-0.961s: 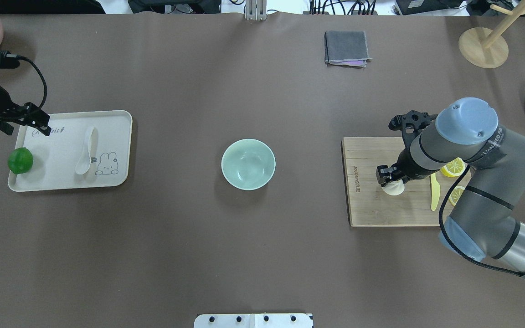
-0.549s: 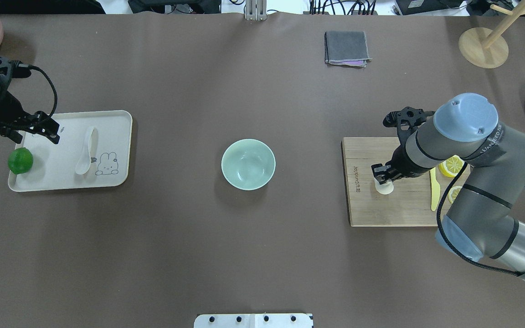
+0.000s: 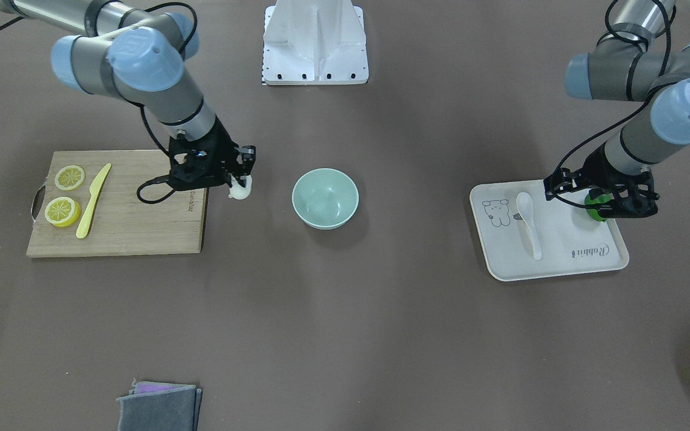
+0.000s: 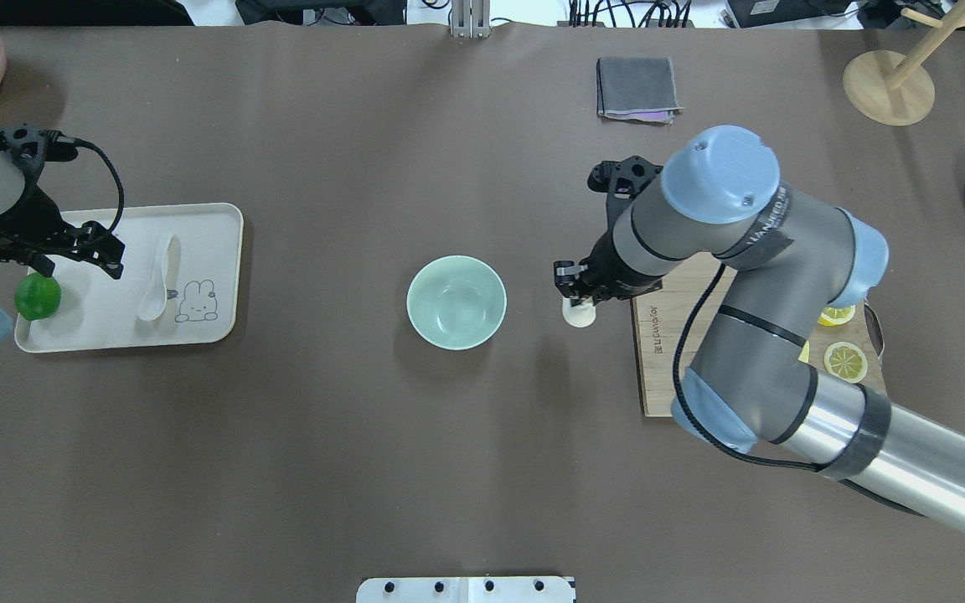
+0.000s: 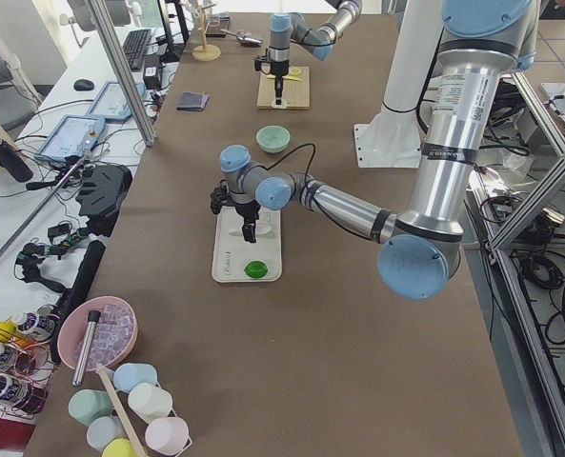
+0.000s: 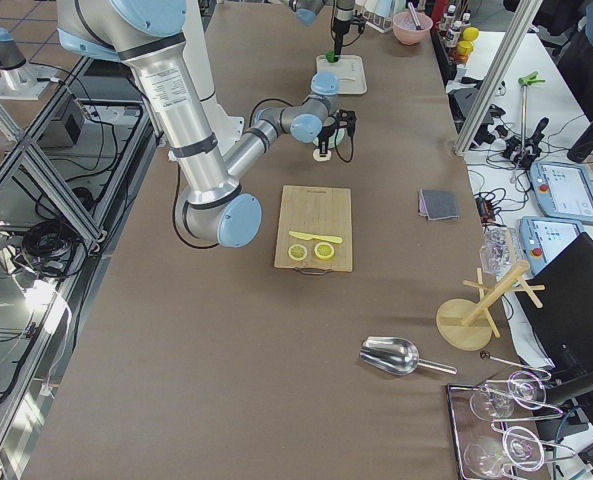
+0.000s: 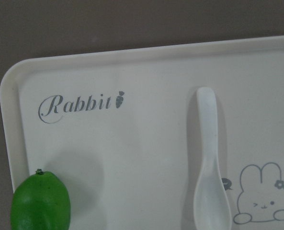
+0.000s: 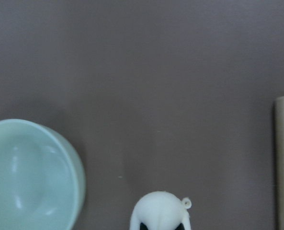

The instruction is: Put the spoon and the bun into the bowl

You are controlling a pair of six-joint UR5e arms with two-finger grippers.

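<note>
Bun (image 4: 579, 313), pinched in the right gripper (image 4: 575, 299) and seemingly held clear of the table (image 4: 348, 469) between cutting board (image 4: 683, 373) and bowl (image 4: 456, 301), to be released only once centred over it; spoon (image 4: 157, 280) lying on tray (image 4: 105, 322); left gripper (image 4: 72, 251), spread wide open.

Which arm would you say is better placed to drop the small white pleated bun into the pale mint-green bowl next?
Right: the right gripper is shut on the small white pleated bun beside the pale mint-green bowl. The left gripper hangs open over the cream tray.
</note>
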